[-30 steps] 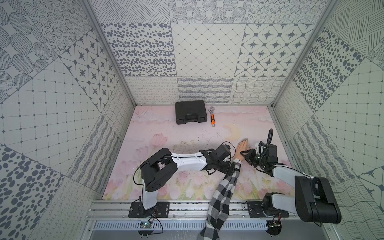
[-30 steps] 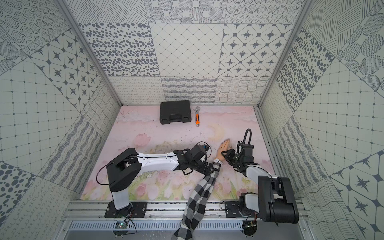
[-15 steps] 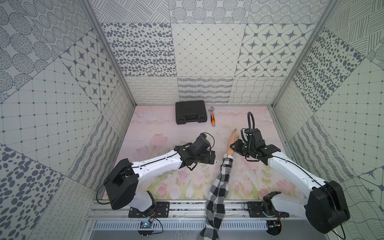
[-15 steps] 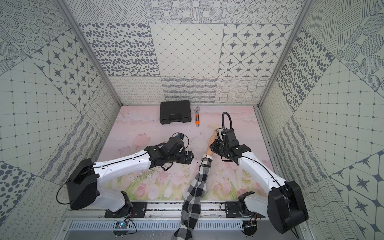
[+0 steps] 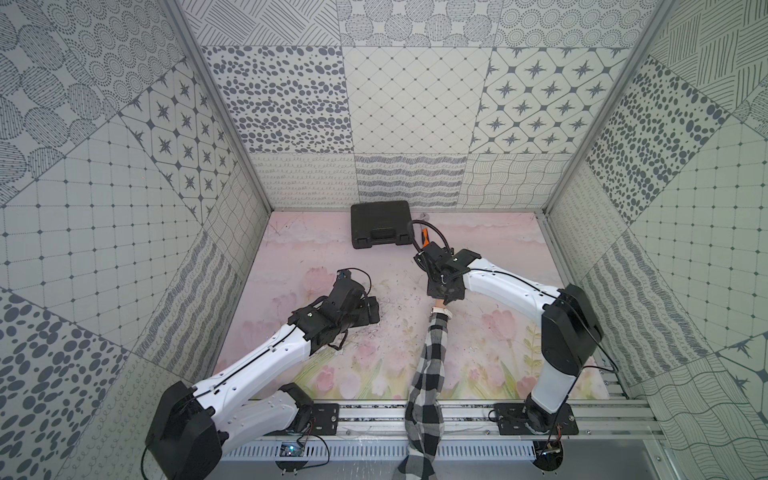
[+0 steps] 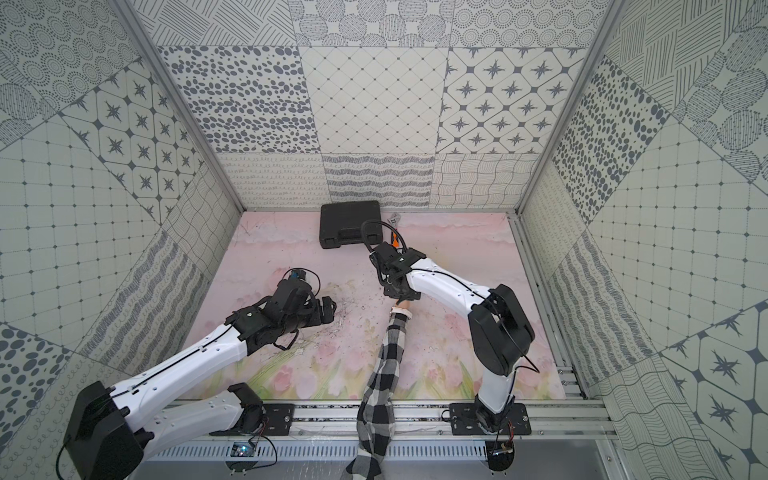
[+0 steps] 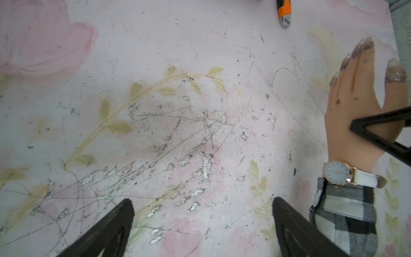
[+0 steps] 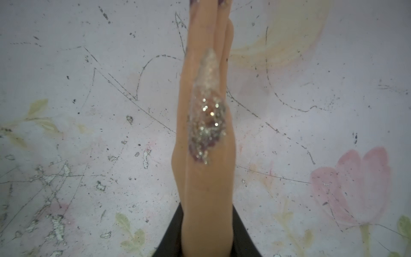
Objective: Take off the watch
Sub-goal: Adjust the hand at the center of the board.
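Black right jaws clamp mannequin hand (image 7: 355, 106) near watch (image 7: 337, 173); left jaws apart; checked sleeve (image 7: 347, 213) abuts watch

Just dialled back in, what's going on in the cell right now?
The right tool is clamped on the mannequin hand, holding it turned on its edge. The watch is on the wrist, just past the checked sleeve, not yet taken off. The left tool hangs open over the mat beside the hand, touching nothing. The orange-handled wrench and the black case lie at the back.
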Robot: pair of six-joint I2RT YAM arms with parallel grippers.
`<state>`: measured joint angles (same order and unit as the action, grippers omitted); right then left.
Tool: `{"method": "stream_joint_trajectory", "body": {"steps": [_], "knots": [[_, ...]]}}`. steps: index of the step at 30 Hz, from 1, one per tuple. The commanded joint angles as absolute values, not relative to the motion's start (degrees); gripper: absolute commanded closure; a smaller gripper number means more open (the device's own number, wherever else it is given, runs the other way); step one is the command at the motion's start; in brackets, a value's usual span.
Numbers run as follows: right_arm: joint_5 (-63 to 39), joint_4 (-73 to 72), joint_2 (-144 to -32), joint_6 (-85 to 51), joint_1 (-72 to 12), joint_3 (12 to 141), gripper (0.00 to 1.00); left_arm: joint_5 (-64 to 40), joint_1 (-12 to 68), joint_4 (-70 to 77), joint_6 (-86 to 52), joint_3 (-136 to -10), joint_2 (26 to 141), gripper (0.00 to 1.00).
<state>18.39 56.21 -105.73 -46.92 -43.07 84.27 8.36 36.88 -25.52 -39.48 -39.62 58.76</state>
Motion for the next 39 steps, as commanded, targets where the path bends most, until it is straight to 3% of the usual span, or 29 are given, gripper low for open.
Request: {"method": "stream_joint_trajectory", "body": {"steps": [1, 11, 17, 23, 28, 35, 39], "knots": [[23.6, 67.4, -110.7, -44.8, -45.5, 90.8, 0.73, 9.7, 34.7, -28.8, -41.7, -36.6, 54.2, 0.02], [20.9, 73.7, -126.4, -43.5, -51.4, 111.5, 0.57, 9.4, 34.0, -29.6, -44.8, -33.2, 49.0, 0.02], [17.0, 75.1, -133.1, -43.2, -55.2, 123.3, 0.34, 9.1, 34.1, -31.3, -46.5, -32.0, 45.9, 0.02], [12.2, 72.4, -133.2, -44.2, -57.0, 127.1, 0.29, 10.0, 34.1, -35.6, -46.2, -33.2, 43.1, 0.01], [13.5, 67.1, -125.0, -43.6, -55.8, 119.9, 0.26, 8.6, 34.1, -35.6, -45.1, -33.8, 43.7, 0.01], [2.1, 42.9, -104.6, -44.2, -47.3, 89.3, 0.23, 4.4, 34.1, -27.4, -43.0, -35.0, 53.6, 0.01], [-0.5, 38.8, -98.6, -44.0, -42.8, 79.1, 0.21, 2.9, 34.0, -22.7, -40.8, -39.4, 63.2, 0.01]]}}
